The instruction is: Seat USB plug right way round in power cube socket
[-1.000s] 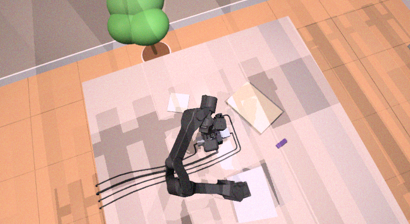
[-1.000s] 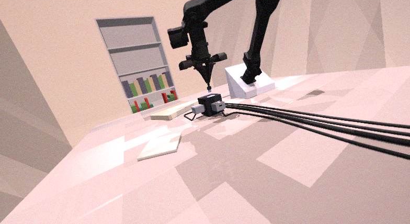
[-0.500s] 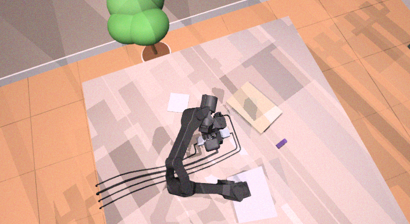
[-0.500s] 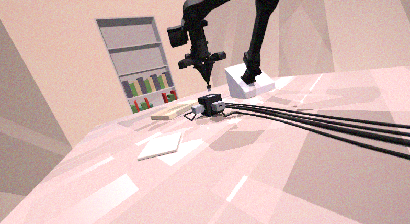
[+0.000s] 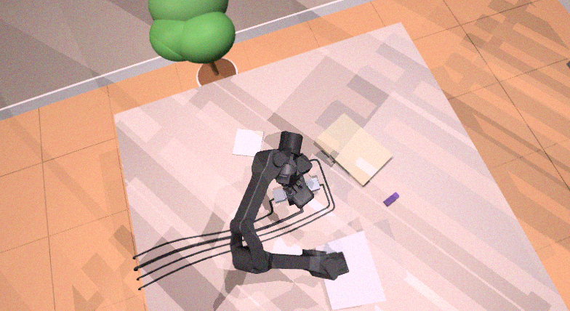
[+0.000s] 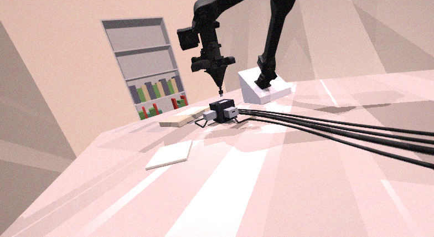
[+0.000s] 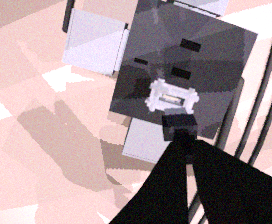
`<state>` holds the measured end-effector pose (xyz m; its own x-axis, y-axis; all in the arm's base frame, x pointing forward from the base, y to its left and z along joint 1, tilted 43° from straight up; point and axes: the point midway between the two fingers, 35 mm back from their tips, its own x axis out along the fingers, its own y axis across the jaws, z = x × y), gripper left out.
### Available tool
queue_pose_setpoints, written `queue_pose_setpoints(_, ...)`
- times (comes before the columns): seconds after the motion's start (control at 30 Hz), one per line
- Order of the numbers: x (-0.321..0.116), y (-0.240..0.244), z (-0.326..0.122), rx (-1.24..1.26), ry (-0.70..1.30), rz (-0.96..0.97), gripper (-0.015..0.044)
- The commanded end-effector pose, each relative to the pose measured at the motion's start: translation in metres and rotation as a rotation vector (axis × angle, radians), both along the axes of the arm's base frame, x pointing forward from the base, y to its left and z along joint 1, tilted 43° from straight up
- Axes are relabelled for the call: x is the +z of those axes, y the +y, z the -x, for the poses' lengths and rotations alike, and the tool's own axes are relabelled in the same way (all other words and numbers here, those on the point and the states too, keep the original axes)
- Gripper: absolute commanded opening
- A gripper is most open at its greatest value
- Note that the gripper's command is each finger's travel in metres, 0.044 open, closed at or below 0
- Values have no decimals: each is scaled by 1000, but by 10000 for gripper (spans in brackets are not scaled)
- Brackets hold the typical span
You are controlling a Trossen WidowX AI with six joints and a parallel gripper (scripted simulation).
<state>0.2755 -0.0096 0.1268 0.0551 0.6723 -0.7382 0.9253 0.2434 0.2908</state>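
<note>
Plug: dark-bodied with a pale metal end, the plug is upright over the cube in the exterior view, metal end down; we see it out of the socket, near the top face. Which way round it is, we cannot tell.
Gripper: we find the gripper closed on the plug, its fingers narrowing to a point.
Socket: in the wrist view, the socket lies right of centre, ringed by a whitish frame, with the plug just below it in the frame.
Cube: dark, with further slots on top, the cube stands at the centre of the exterior view; from above, the arm largely hides it.
Sides: pale blocks adjoin the cube.
Cables: black cables run to the left table edge in the top view.
Arm: the arm bends above the table.
Surroundings: in the top view we note a white pad upper left of the cube, a tan book upper right, and a purple stick at right.
</note>
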Motion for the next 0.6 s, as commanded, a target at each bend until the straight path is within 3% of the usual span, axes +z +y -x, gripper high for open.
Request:
queue_pose_setpoints(0.0,0,1,0,84,-75,7,0)
queue_pose_setpoints(0.57,0,1,0,413,-375,31,0)
